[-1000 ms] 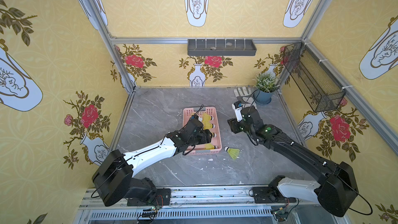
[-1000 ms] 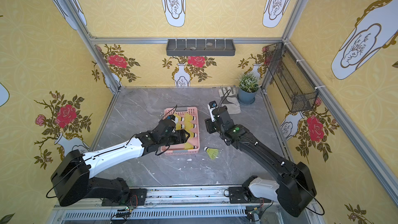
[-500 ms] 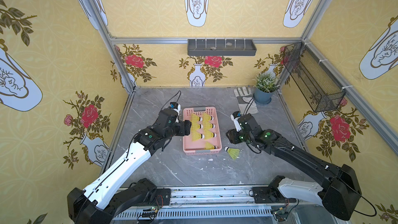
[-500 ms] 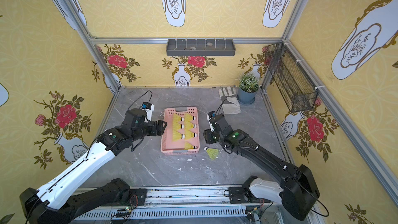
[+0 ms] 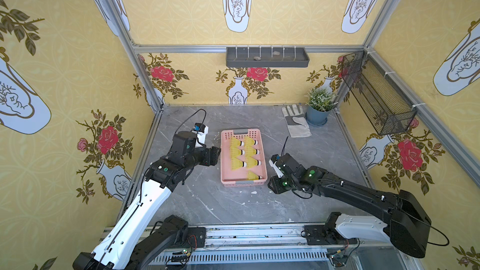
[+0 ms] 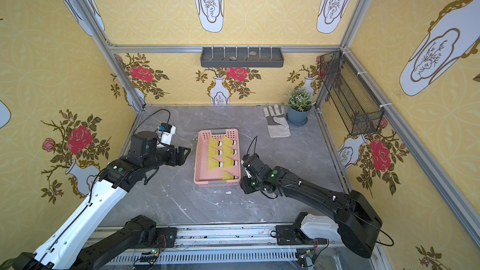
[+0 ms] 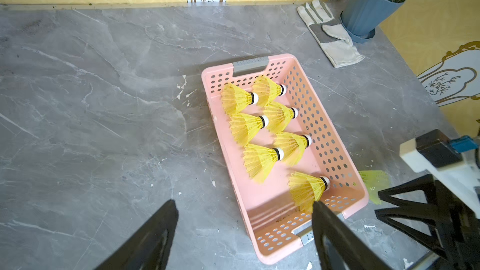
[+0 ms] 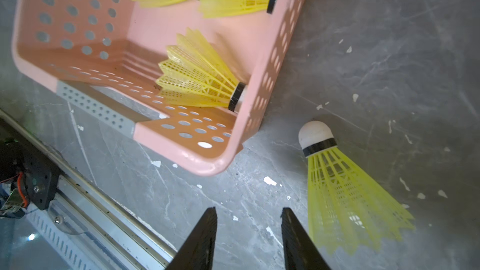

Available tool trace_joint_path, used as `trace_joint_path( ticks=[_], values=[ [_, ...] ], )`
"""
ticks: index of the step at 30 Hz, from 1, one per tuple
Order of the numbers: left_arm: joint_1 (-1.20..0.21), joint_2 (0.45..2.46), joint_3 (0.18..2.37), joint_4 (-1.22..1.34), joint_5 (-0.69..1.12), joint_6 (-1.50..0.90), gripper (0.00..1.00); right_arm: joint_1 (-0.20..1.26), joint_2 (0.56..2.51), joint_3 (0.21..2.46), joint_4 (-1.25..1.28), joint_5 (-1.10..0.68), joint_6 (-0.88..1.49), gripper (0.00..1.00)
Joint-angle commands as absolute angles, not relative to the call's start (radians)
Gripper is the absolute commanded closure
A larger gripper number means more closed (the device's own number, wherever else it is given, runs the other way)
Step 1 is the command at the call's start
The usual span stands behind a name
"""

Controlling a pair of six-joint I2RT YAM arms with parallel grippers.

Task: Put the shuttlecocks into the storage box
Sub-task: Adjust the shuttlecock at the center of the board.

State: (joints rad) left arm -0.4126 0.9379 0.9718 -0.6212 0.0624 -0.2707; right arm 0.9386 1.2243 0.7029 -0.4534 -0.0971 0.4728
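Left claw (image 5: 215, 155), jaws wide apart and empty, hangs over bare grey table (image 5: 207, 203) just beside the long wall of the storage box (image 7: 332, 136), with nothing between the two. Box holds seven shuttlecocks (image 7: 259, 159) on their sides in two columns, white tips toward the right claw's side. Right claw (image 8: 248, 209), jaws narrowly apart with nothing between them, sits low off the box's near corner. The eighth shuttlecock (image 8: 342, 198) lies on the table just outside its jaws, tip toward the box, while glove (image 5: 296, 123) and potted plant (image 5: 319, 107) stand well beyond it.
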Motion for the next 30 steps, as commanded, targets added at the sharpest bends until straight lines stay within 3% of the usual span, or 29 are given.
trace_joint_path(
  ticks=[1,17,24,30],
  values=[
    [-0.404,0.93,0.962,-0.614,0.056,-0.259,0.17,0.944,1.244,0.691,-0.407,-0.102,0.5,0.59],
    [-0.373,0.932,0.956,-0.609,0.052,-0.265,0.17,0.94,1.344,0.676,-0.446,0.009,0.538,0.59],
    [-0.365,0.936,0.955,-0.612,0.051,-0.264,0.17,0.895,1.389,0.691,-0.456,0.09,0.563,0.54],
    [-0.362,0.939,0.954,-0.615,0.051,-0.262,0.17,0.805,1.38,0.669,-0.396,0.045,0.533,0.47]
  ],
)
